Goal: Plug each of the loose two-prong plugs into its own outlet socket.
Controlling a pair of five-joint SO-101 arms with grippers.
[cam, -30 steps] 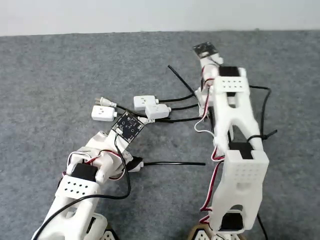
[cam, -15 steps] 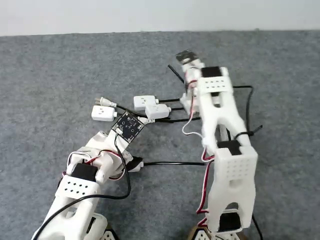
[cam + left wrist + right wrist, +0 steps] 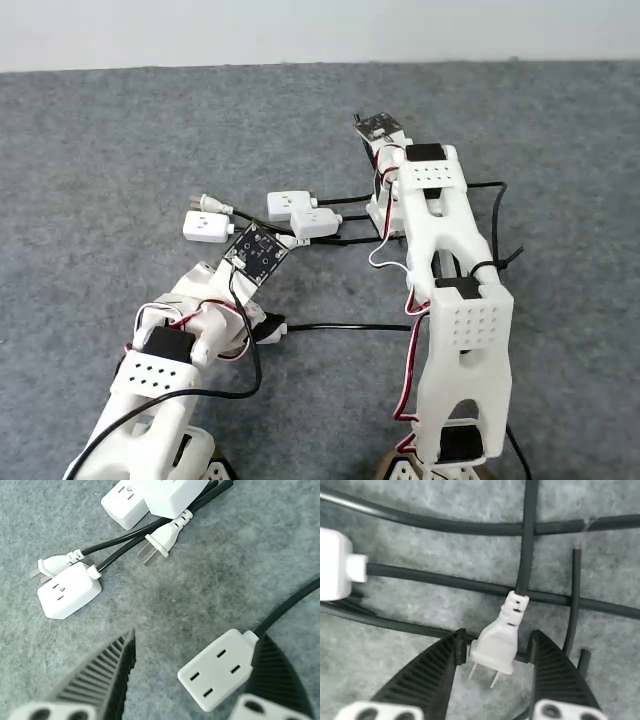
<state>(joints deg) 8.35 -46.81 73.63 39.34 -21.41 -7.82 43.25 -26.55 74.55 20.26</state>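
Right tool [image 3: 497, 633]: jaws partly open and straddling a white two-prong plug [image 3: 495, 650], not clamped, with a gap on one side. The prongs point back toward the wrist. Its black cord crosses two other cords on the grey worktop [image 3: 420, 585].

Left tool [image 3: 197, 640]: jaws wide. The near socket [image 3: 218, 669] lies flat against one finger and its cord runs off.

Farther out are a second plug [image 3: 161, 541], then a third plug [image 3: 50, 566] just beside the single socket [image 3: 66, 591]. The socket pair [image 3: 125, 502] sits touching, beyond them. All plugs are loose.
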